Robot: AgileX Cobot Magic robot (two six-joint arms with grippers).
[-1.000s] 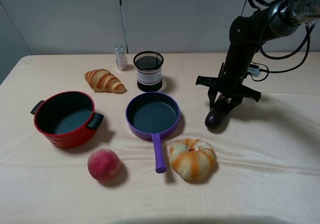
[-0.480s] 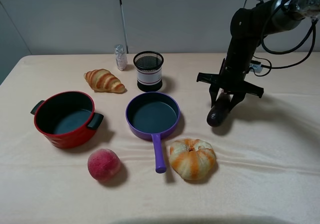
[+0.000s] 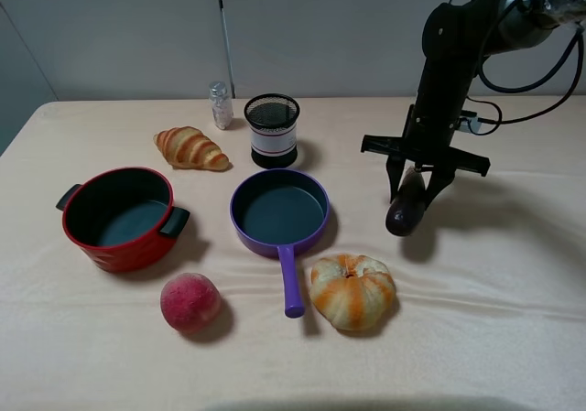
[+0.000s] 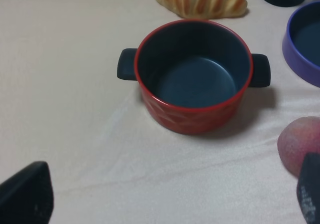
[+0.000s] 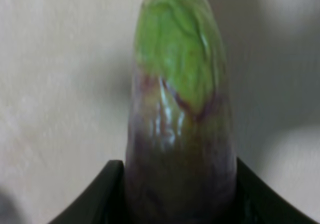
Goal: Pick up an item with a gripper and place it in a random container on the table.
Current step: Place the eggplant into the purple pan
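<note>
My right gripper (image 3: pixel 411 189) is shut on the dark purple eggplant (image 3: pixel 405 213) and holds it hanging nose down, a little above the cream cloth table (image 3: pixel 494 274), with its shadow below. In the right wrist view the eggplant (image 5: pixel 180 134) fills the frame, its green stem end pointing away from the gripper (image 5: pixel 177 206). The purple frying pan (image 3: pixel 279 211) sits empty to the left of the eggplant, its handle toward the front edge. My left gripper (image 4: pixel 167 199) is open and empty over the cloth near the red pot (image 4: pixel 192 74). It is out of the exterior high view.
A red two-handled pot (image 3: pixel 119 217) stands at left, a peach (image 3: pixel 190 302) in front of it. A striped pumpkin (image 3: pixel 352 290) lies right of the pan handle. A croissant (image 3: pixel 190 148), a small jar (image 3: pixel 221 105) and a black mesh cup (image 3: pixel 272 130) stand at the back.
My right gripper has risen and shifted slightly right with the eggplant, lifting it off the cloth. Everything else is unmoved.
</note>
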